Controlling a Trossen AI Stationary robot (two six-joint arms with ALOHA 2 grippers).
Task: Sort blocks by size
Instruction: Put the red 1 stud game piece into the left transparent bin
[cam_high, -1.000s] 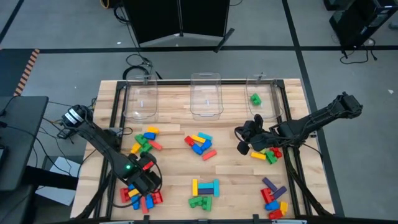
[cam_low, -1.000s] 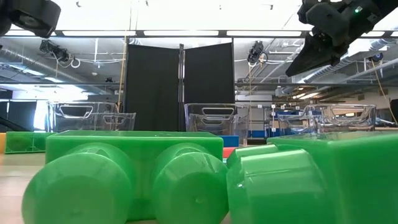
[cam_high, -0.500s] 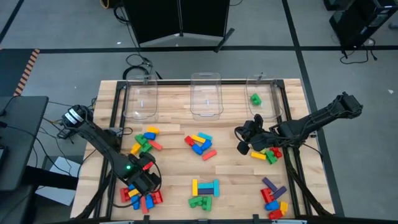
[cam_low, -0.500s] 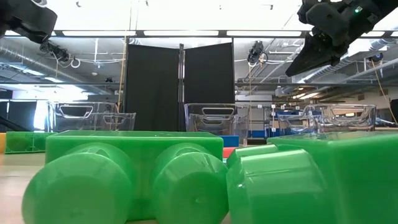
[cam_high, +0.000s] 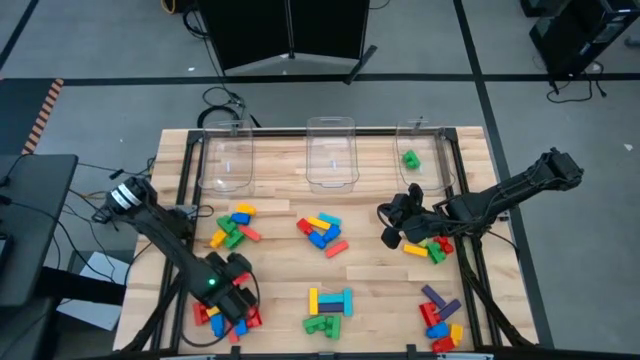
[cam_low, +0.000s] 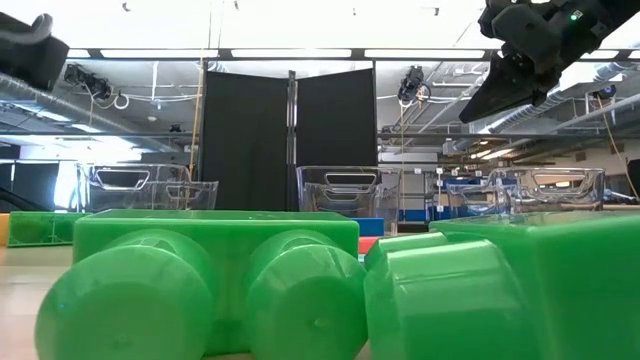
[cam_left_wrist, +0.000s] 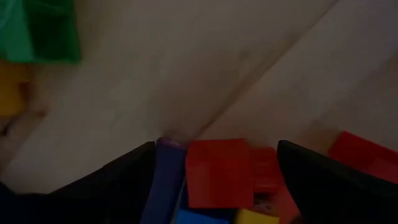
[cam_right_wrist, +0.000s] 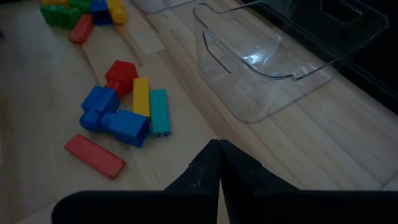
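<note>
A: Left gripper? Jaws spread wide, straddling a red block in the front-left pile of blocks, gripping nothing.
B: Right gripper? Clenched empty, above the table near the right-hand pile

Left gripper lower over the red and blue blocks, fingers spread wider

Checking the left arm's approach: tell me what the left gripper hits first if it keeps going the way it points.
Probably the red block lying between the open left gripper's fingers, in the pile at the table's front left; depth is unclear.
</note>
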